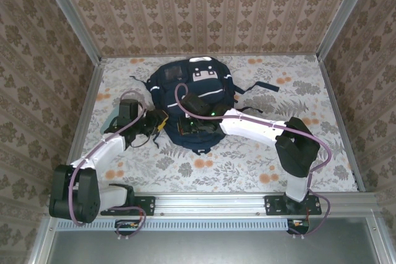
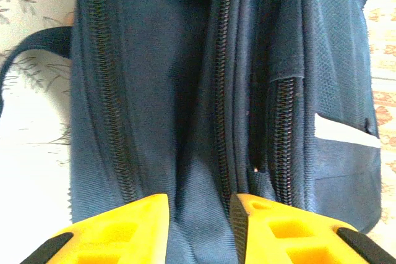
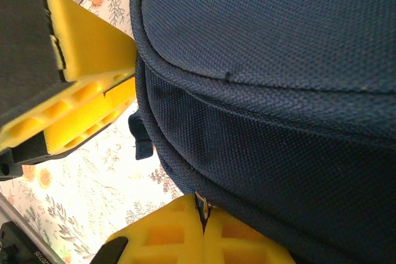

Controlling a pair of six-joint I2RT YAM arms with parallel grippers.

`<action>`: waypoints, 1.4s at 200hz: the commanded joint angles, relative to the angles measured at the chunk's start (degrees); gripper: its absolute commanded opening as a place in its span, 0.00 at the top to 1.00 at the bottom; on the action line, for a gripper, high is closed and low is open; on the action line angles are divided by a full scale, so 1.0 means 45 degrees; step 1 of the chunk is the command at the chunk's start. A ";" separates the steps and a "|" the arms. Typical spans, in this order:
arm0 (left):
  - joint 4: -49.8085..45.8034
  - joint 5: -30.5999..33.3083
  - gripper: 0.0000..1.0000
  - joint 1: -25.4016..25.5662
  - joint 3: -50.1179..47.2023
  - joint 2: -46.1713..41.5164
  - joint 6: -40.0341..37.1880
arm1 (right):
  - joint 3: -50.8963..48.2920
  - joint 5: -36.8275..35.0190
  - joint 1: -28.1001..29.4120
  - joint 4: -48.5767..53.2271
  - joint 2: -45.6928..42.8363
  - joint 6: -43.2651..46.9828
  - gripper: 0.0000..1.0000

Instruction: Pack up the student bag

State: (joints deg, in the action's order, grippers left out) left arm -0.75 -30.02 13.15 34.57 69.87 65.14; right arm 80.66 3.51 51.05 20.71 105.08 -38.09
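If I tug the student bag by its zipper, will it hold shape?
Probably floppy: the student bag creases between zippers. Lying flat, it should slide, not tip. The right pincer holding the zipper pull may stretch cloth.

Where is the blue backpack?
Top view: the student bag lies mid-table, nearer the far wall, left pincer at its left side, right pincer on its near edge.

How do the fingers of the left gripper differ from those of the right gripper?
The left gripper has its fingers apart, with fabric of the student bag between them; the right gripper has its fingers pressed together on what looks like a metal zipper pull. The left gripper is at the bag's left side, the right gripper over its near part. Both have yellow fingers.
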 commanded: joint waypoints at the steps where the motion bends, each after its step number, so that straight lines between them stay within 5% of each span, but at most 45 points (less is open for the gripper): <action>1: 0.1249 -0.0513 0.65 0.0192 -0.0052 -0.0199 0.0991 | 0.0426 0.0461 0.0004 -0.0851 0.0067 0.0036 1.00; 70: 0.2037 -0.0050 0.67 0.0866 -0.0412 -0.0021 0.1636 | 0.0449 0.0608 -0.0014 -0.0981 0.0175 -0.0113 1.00; 148: 0.0655 0.1469 0.69 0.0906 -0.0365 -0.1248 0.1066 | 0.0492 0.0183 0.0003 -0.0664 0.0306 -0.0247 1.00; 245: 0.2449 0.0675 0.68 0.1356 -0.0416 0.0417 0.1872 | 0.0462 0.0884 0.0000 -0.0970 0.0184 -0.0135 1.00; 280: 0.2291 0.0903 0.84 0.1356 -0.0131 0.0645 0.1658 | 0.0376 0.0671 -0.0003 -0.0418 -0.0062 0.0241 1.00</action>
State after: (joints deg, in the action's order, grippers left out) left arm 7.86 -25.93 18.74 32.45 71.75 72.77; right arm 80.71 5.21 50.78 19.73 106.15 -38.96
